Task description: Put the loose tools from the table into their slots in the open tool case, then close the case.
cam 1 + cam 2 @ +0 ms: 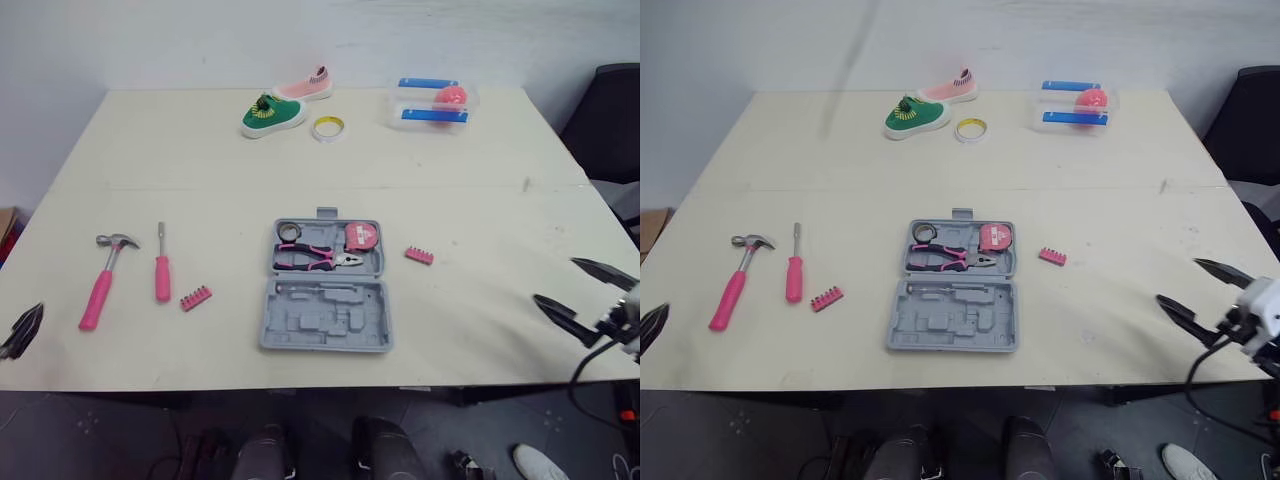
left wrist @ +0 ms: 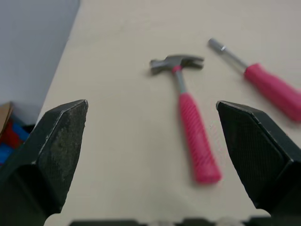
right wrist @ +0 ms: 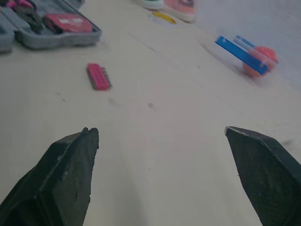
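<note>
Your left gripper [image 1: 25, 325] is edge-cropped; it and the right gripper [image 1: 556, 280] both gape. Left of case [image 1: 322, 322]: one hammer [image 1: 100, 287], one screwdriver [image 1: 162, 272], one bit strip [image 1: 196, 297]; second bit strip [image 1: 419, 256] right

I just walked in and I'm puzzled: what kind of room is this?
Probably a lab or test room: a plain cream table against a bare white wall holds a staged mix, an open grey plastic tool case, a pink-handled hammer and a small green shoe.
</note>
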Robot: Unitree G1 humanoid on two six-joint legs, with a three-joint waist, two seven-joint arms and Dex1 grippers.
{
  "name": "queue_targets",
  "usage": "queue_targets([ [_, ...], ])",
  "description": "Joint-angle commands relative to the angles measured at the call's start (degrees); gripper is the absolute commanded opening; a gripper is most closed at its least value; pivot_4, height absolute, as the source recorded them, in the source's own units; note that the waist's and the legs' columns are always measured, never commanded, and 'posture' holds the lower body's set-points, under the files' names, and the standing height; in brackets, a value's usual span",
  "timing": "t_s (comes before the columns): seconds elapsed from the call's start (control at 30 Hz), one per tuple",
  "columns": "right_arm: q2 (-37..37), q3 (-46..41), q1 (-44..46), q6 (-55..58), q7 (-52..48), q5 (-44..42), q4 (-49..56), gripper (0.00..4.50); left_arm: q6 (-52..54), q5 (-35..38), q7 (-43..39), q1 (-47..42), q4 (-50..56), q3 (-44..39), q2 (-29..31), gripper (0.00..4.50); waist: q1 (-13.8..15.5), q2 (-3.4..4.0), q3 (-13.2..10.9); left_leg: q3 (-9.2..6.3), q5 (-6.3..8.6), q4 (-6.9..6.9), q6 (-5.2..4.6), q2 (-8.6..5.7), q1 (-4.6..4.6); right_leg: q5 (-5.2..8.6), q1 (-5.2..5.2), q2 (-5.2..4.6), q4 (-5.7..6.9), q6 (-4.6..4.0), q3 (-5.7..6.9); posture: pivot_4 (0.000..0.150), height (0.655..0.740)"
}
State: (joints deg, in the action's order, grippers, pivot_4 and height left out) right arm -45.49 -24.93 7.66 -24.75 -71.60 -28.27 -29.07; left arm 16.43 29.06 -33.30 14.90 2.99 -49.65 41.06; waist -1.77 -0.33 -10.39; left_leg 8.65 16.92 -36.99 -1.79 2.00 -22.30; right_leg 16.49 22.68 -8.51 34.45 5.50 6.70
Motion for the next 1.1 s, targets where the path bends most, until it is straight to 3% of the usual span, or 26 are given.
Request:
queue_targets([
  [0.03, 0.8, 2.9, 3.3, 6.2, -2.8, -4.6, 8.9, 4.5, 12.6, 2.8, 6.0, -4.8, 7.9, 5.0, 2.7, 4.44, 0.2, 0.02, 0.0, 0.0, -0.08, -0.01, 0.14, 0.0, 0.0, 0.0, 0.0, 0.01, 0.04, -0.01, 0.01, 0.15, 0.74],
  [0.23, 2.8, 7.4, 6.7, 12.8, -3.9, -7.0, 18.2, 4.5, 36.4, 3.9, 21.8, -15.0, 15.3, 9.3, 2.0, 4.44, 0.4, -0.04, 0.0, -0.04, -0.21, -0.14, 0.14, -0.04, 0.03, -0.01, -0.01, 0.0, 0.35, 0.01, 0.0, 0.15, 0.74],
  [0.33, 4.3, 9.0, 7.6, 15.7, -3.4, -8.4, 23.3, 4.5, 42.0, 3.8, 24.6, -18.7, 14.5, 10.1, 2.0, 4.44, 0.4, -0.05, 0.0, -0.04, -0.26, -0.09, 0.22, -0.05, 0.01, 0.0, 0.01, 0.06, 0.36, 0.01, 0.02, 0.15, 0.74],
  [0.5, 6.2, 11.7, 8.7, 18.6, -3.8, -9.1, 29.0, 4.5, 41.5, 0.4, 21.8, -23.1, 6.5, 15.2, 5.1, 4.44, 0.3, -0.05, 0.0, 0.03, -0.28, -0.14, 0.26, -0.09, -0.01, 0.0, 0.09, 0.1, 0.46, 0.0, 0.0, 0.15, 0.74],
  [0.83, 9.2, 14.9, 10.4, 20.9, -4.6, -8.5, 30.1, 4.5, 33.5, -6.3, 9.5, -33.6, -17.9, 27.9, 11.8, 4.44, 0.5, -0.09, 0.0, 0.08, -0.3, -0.09, 0.29, -0.14, -0.1, 0.02, 0.31, 0.04, 0.51, -0.04, -0.03, 0.15, 0.74],
  [1.0, 8.8, 15.5, 8.7, 20.7, -5.0, -7.3, 32.8, 4.5, 34.1, -7.9, 6.9, -35.2, -21.3, 30.3, 12.8, 4.44, 0.5, -0.15, 0.0, 0.17, -0.28, -0.09, 0.25, -0.15, -0.24, 0.01, 0.43, 0.05, 0.68, -0.02, -0.01, 0.15, 0.74],
  [1.1, 8.7, 15.1, 8.5, 22.1, -4.3, -8.2, 34.4, 4.5, 34.2, -8.5, 5.3, -33.6, -23.0, 31.3, 11.9, 3.56, 0.3, -0.15, 0.0, 0.41, -0.31, -0.11, 0.21, -0.16, -0.21, 0.01, 0.63, 0.06, 0.91, -0.02, 0.02, 0.15, 0.74],
])
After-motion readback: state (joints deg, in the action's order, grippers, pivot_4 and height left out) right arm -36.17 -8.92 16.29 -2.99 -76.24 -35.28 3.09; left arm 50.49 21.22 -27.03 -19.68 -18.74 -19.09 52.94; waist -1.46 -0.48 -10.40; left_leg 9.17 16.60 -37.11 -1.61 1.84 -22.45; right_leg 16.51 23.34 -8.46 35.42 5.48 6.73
